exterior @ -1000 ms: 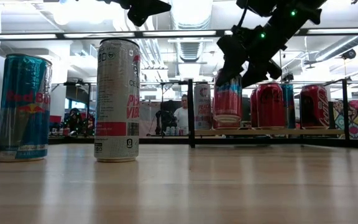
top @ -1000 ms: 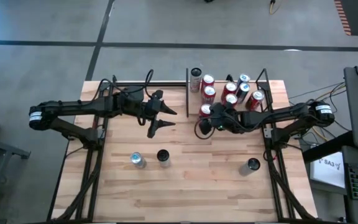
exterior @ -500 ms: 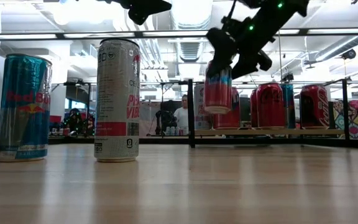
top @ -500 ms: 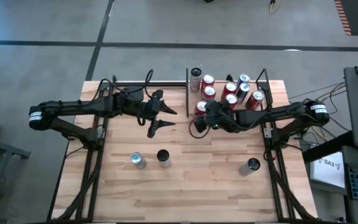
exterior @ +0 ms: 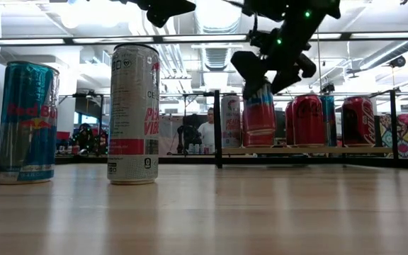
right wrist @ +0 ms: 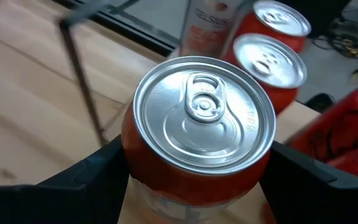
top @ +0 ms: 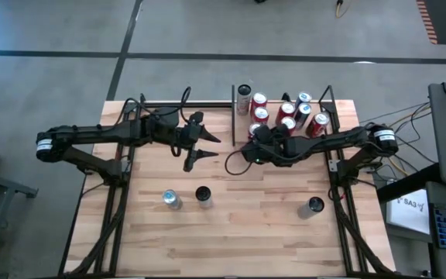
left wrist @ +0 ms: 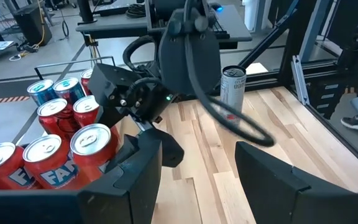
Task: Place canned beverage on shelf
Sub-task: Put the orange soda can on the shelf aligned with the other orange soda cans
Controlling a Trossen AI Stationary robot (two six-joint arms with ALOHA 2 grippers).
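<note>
My right gripper (top: 252,143) is shut on a red beverage can (right wrist: 197,124) at the near left corner of the shelf (top: 320,136), a light board edged by black rods. In the low view the can's bottom (exterior: 258,144) is level with the shelf board; whether it rests there I cannot tell. Several other red and blue cans (top: 289,116) stand on the shelf. My left gripper (top: 212,147) hangs open above the table's middle, left of the shelf, with nothing between its fingers. My right gripper pinches the red can's side wall (right wrist: 128,152) just below the top rim, one finger (right wrist: 92,177) on each of two opposite sides. The fingers slant down from the table's right. The can stays nearly upright, top up, below the fingers.
A tall white can (top: 244,97) stands at the shelf's far left corner by a black post (exterior: 217,127). On the bare tabletop near the front stand a blue can (exterior: 25,120), a tall white can (exterior: 133,113) and a third can (top: 312,206).
My right gripper has carried the red can a little toward the table's left and tipped further downward. The can rose clear above the shelf board, then came back down to the board's height. The left arm has kept still.
</note>
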